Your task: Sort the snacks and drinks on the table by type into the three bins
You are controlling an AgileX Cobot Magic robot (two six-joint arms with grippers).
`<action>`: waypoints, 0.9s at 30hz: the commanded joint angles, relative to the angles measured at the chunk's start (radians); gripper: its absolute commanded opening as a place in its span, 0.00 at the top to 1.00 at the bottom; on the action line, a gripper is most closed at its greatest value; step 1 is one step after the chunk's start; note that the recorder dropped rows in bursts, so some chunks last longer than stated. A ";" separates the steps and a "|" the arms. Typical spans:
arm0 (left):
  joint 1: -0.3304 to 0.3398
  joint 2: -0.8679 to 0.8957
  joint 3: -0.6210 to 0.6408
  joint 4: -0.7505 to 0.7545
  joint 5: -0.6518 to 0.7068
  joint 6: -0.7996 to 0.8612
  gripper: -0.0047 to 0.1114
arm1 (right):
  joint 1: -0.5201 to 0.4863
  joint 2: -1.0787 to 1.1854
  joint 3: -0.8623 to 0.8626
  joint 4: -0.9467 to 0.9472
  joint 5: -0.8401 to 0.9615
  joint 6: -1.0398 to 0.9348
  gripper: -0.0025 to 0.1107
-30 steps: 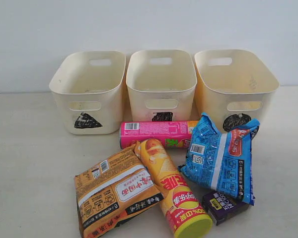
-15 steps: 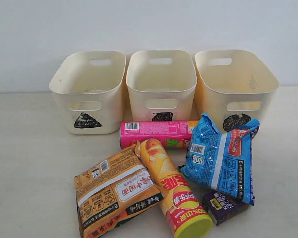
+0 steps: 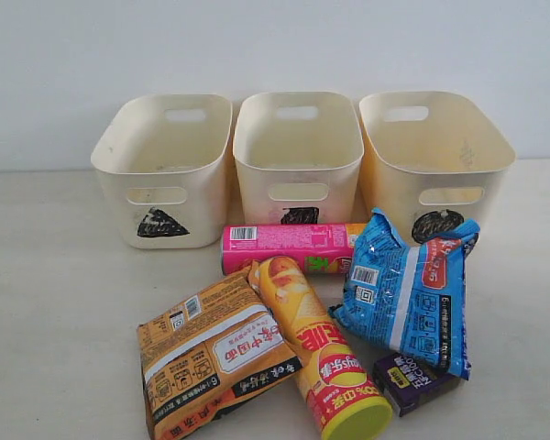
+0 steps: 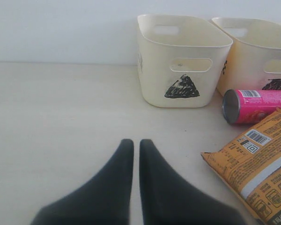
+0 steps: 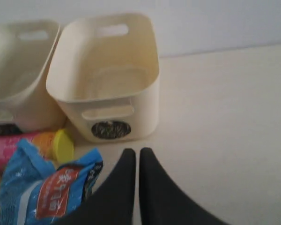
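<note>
Blue packet [image 5: 42,190] lies beside right gripper [image 5: 136,152], seemingly apart.

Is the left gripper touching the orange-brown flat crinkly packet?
Apart. The left wrist view shows a strip of bare pale beige table between the left gripper and the orange-brown flat crinkly packet.

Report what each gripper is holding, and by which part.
Nothing is held. The left gripper and the right gripper are both shut with nothing between their fingers, over the bare table.
</note>
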 commanded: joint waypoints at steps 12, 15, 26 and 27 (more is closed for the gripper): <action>0.002 -0.004 -0.004 0.003 -0.009 -0.008 0.93 | -0.252 0.598 -0.266 0.664 0.670 -0.725 0.98; 0.002 -0.004 -0.004 0.003 -0.009 -0.008 0.93 | -0.261 0.674 -0.269 0.675 0.681 -0.757 0.86; 0.002 -0.004 -0.004 0.003 -0.009 -0.008 0.93 | -0.137 0.851 -0.292 0.792 0.578 -0.868 0.13; 0.002 -0.004 -0.004 0.003 -0.009 -0.008 0.93 | -0.128 0.876 -0.306 0.814 0.602 -0.874 0.13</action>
